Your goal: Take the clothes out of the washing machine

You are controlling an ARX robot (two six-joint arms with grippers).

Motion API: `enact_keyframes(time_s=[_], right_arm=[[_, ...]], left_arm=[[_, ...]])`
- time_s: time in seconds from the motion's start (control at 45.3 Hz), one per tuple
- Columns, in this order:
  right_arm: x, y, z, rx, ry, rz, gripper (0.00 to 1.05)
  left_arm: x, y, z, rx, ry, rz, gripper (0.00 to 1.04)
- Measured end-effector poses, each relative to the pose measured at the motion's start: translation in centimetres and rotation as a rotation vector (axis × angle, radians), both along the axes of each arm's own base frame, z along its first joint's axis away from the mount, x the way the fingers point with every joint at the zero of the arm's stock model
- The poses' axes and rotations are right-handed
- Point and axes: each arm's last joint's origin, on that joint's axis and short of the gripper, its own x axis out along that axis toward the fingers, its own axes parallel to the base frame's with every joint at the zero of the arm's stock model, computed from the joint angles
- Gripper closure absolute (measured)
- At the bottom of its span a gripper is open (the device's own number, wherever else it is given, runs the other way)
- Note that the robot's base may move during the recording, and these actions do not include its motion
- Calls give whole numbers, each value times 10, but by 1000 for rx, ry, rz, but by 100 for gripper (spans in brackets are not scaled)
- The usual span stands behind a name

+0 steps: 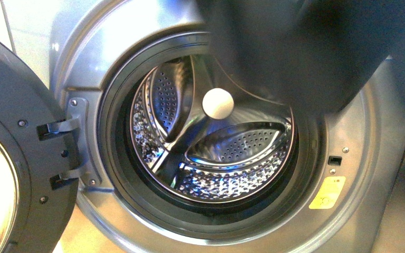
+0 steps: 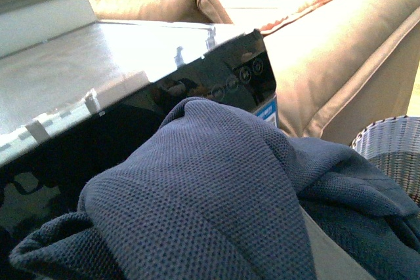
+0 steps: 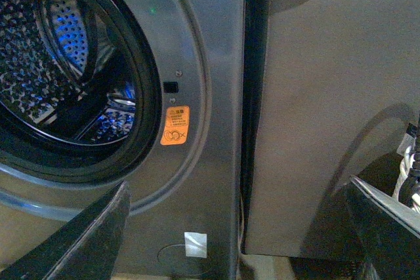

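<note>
The washing machine (image 1: 348, 126) fills the front view, its round door (image 1: 10, 158) swung open to the left. Its perforated steel drum (image 1: 216, 158) shows bare metal and a white round cap (image 1: 218, 103). The dark navy clothes (image 1: 295, 47) hang blurred across the upper right, outside the drum's mouth. In the left wrist view the clothes (image 2: 210, 188) are a knitted bundle covering my left gripper, which is shut on them and hidden beneath. My right gripper (image 3: 236, 240) is open beside the machine's front (image 3: 197, 50), with nothing between its fingers (image 3: 92, 234).
The machine's black top panel (image 2: 223, 70) lies just behind the held bundle. A grey woven basket (image 2: 394, 145) stands to one side, before a beige sofa (image 2: 341, 63). A grey cabinet side (image 3: 328, 109) adjoins the machine, near the yellow sticker (image 3: 175, 125).
</note>
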Motion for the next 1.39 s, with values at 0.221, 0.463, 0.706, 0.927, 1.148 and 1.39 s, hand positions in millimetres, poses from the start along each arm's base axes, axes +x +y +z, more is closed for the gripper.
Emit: enact_keyframes(time_s=[0.221,0.463,0.706,0.927,1.148,1.39], right_arm=[[0,0,0,0,0,0,8],[0,0,0,0,0,0,8],[0,0,0,0,0,0,8],[0,0,0,0,0,0,8],[0,0,0,0,0,0,8],[0,0,0,0,0,0,8]], left_arm=[[-11,-10,20,-68,-60,-54,90],[-10,-17,18,-81,-44,-77,90],[-10,-17,18,-86,-39,-77,90],[-10,-17,18,-86,-39,-77,90],[-10,-17,18,-86,-39,-77,90],[-10,-17,18,-86,-39,-77,90]])
